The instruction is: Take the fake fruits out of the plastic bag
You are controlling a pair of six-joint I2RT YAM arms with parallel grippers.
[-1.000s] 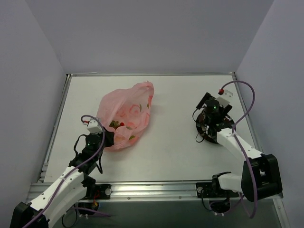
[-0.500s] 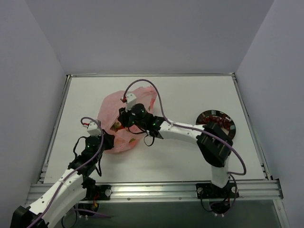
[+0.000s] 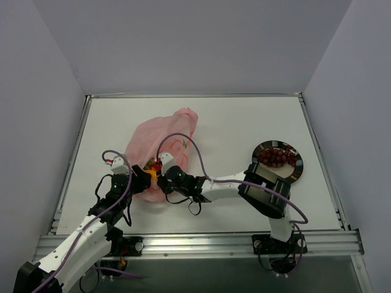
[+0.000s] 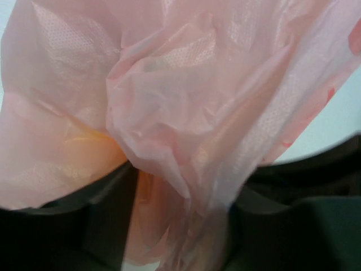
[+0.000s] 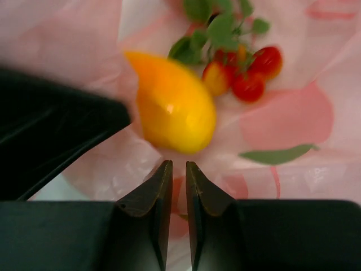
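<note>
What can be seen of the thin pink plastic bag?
The thin translucent pink plastic bag lies crumpled on the left half of the white table, crinkly and glossy. A smooth yellow fruit and small red fruits with green leaves rest against its film. Its near end is bunched between the fingers of the left end effector.

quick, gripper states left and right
left gripper: cannot tell, plastic bag bunched between its jaws
right gripper: shut, yellow fruit just ahead, not gripped

A round dark-rimmed plate [image 3: 299, 167] is sitting well off to the right of the right pincer [image 3: 156, 176]. A white tabletop [image 3: 232, 122] is spreading beneath that pincer. An aluminium rail [image 3: 201, 244] is running along its near side, and pale walls [image 3: 195, 49] are rising beyond it.
</note>
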